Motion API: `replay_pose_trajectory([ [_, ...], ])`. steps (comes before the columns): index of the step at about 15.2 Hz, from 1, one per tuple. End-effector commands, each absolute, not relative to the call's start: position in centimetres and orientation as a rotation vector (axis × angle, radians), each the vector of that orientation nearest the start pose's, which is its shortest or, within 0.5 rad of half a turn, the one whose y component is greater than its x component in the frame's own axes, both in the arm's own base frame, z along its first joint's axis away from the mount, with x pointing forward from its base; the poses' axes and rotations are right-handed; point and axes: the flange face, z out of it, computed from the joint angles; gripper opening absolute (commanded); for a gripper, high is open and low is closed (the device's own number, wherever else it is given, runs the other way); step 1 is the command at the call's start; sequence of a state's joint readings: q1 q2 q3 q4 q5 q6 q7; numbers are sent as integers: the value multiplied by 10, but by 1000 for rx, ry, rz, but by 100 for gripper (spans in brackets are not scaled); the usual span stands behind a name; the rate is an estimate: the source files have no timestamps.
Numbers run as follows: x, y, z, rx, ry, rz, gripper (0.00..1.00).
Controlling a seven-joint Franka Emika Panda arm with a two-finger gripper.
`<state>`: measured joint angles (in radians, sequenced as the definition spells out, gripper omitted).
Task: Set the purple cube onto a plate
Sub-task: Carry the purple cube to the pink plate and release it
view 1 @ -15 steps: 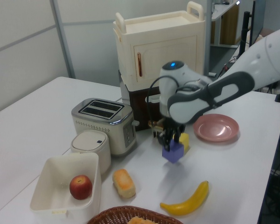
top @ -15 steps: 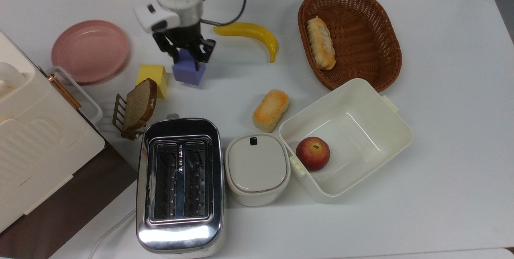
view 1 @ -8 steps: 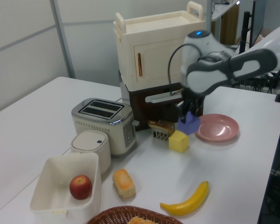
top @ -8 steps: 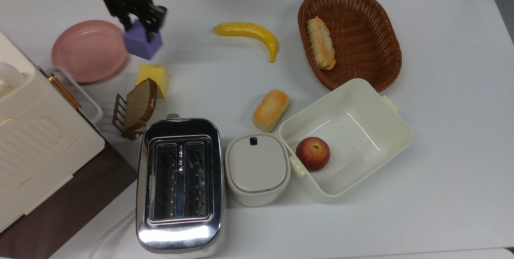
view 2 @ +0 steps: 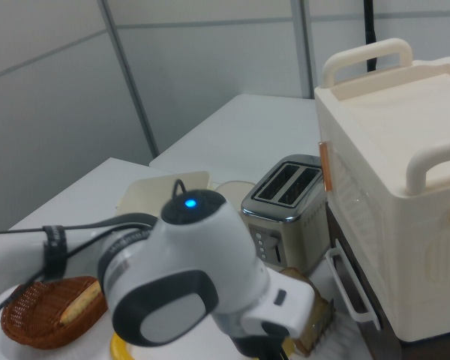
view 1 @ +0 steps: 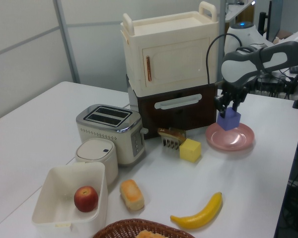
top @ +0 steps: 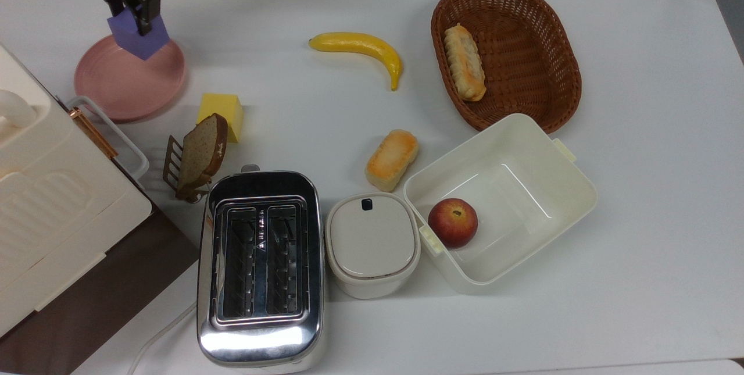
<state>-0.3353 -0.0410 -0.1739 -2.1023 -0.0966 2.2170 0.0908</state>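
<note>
Since a second ago the pincer [top: 132, 7] has carried the purple cube [top: 138, 36] from beside the yellow cube [top: 221, 112] toward the upper left of the top view, and it now hangs over the pink plate [top: 125, 89]. Half a second ago the cube was just off the plate's right rim in the top view; now it overlaps the plate's upper right part. In the left view the pincer [view 1: 230, 106] is clamped on the cube [view 1: 229, 119], which is held well above the plate [view 1: 231, 141], near its rear part; it does not touch the plate. The yellow cube, the slice of bread in its rack [top: 200, 154], the banana [top: 361, 47], the wicker basket [top: 543, 89], the toaster [top: 260, 267] and the apple [top: 453, 222] in the white tub [top: 559, 214] lie as before on the tabletop [top: 639, 131]. No readable writing or brand shows on any object.
</note>
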Motion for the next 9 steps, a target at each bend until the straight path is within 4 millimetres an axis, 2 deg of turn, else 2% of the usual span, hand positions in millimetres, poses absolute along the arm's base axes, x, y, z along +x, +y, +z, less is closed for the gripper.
replay_pose_trajectory([
  [1, 482, -301, 431, -3103, 929, -238, 13],
  [4, 494, -315, 408, -3116, 945, -226, 13],
  [9, 496, -325, 395, -3123, 947, -200, 14],
])
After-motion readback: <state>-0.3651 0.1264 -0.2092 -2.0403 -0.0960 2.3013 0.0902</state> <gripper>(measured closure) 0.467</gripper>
